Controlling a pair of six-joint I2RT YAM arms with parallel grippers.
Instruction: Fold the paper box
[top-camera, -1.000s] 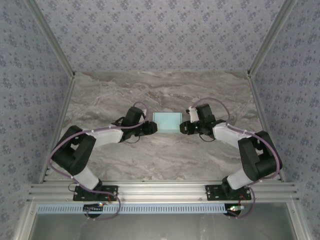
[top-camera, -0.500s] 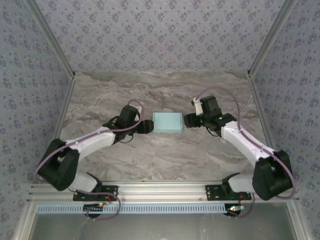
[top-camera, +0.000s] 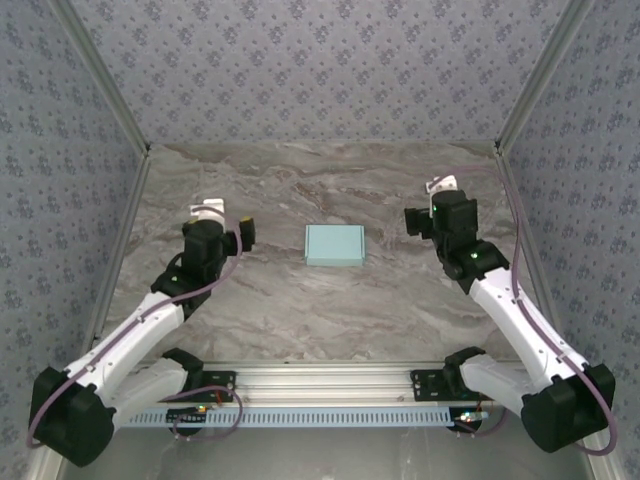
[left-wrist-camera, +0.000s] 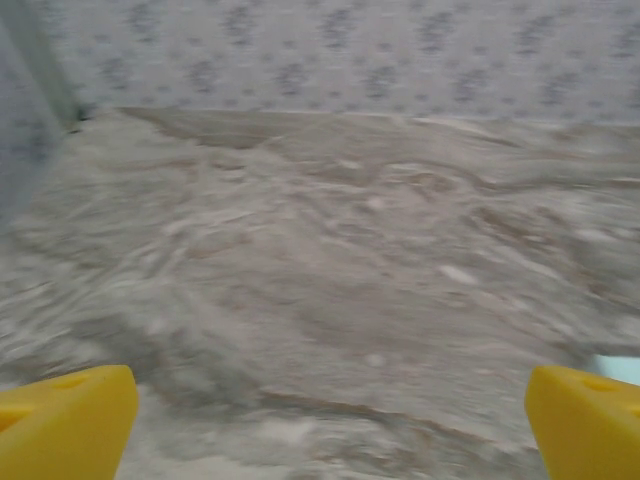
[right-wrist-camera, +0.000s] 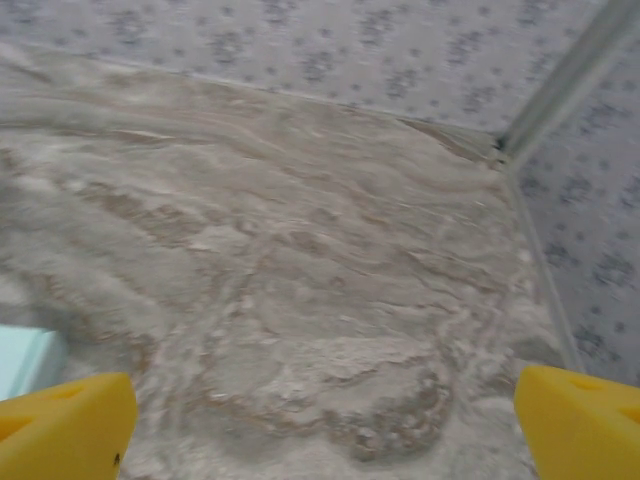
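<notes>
box: paper box (top-camera: 334, 245) at frame centre on the bench (top-camera: 300, 310), long axis left-right
hands: left hand (top-camera: 237, 237) to its left, right hand (top-camera: 422, 222) to its right; both released, empty
nearer: right, marginally

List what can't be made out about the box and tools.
Paper box, top view: too small to tell whether flaps are tucked.
Left wrist view: blurred; right edge cuts the box to a sliver.
Right wrist view: left edge cuts it to a corner.
Left tool, right tool: bottom edge crops the open fingers.
</notes>
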